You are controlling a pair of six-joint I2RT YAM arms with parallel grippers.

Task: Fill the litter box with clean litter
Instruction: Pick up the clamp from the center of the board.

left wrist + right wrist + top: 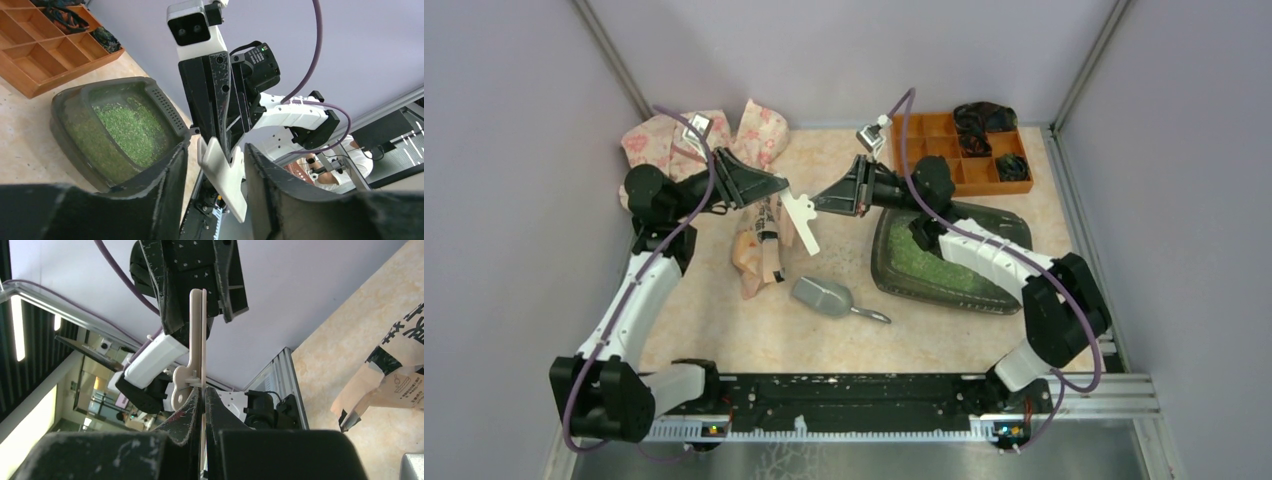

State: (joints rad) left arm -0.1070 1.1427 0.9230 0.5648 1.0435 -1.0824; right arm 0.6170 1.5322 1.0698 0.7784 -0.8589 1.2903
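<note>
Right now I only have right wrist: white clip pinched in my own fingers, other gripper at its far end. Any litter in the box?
Observer: Yes. Left wrist shows green litter covering much of the litter box floor.
Operator: Where's the scoop?
Observer: The grey scoop lies on the table between the paper bag and the box, with neither arm holding it.
Operator: Left jaws clamped on the clip?
Observer: Not clearly. From left wrist, the left gripper has its fingers either side of the white clip, with a gap showing on one side.
</note>
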